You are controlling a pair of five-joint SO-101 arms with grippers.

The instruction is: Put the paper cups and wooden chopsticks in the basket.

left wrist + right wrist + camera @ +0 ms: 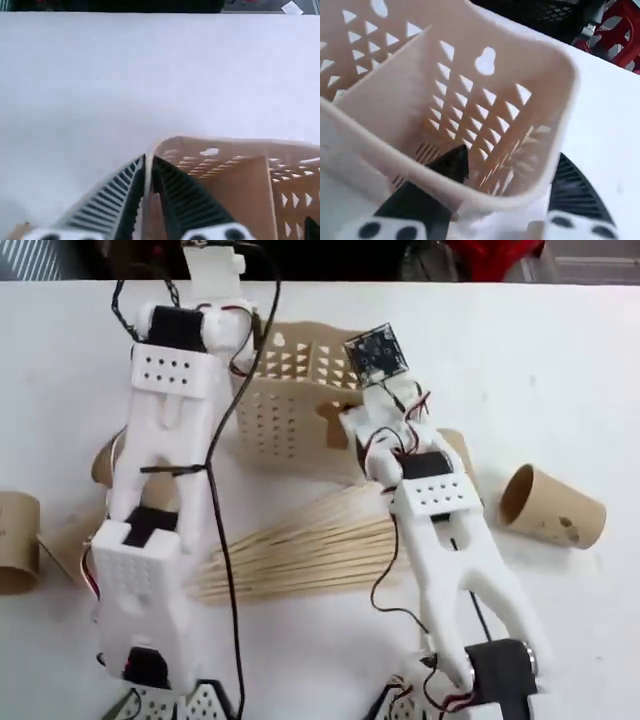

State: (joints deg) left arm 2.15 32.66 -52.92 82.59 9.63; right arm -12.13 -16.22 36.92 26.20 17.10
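Left end effector [149,172]: narrow, pinching the basket [220,150] rim.
Right end effector [512,167]: parted, astride the basket's corner wall.
Wooden chopsticks [300,550]: fanned on the tabletop [560,370] between the arms.
Paper cup [552,505]: on its side, outside the basket.

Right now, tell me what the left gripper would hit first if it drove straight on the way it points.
The basket: the left gripper has its tips at the corner rim, apparently closed on the wall. Past that lies the white table, depth unclear.
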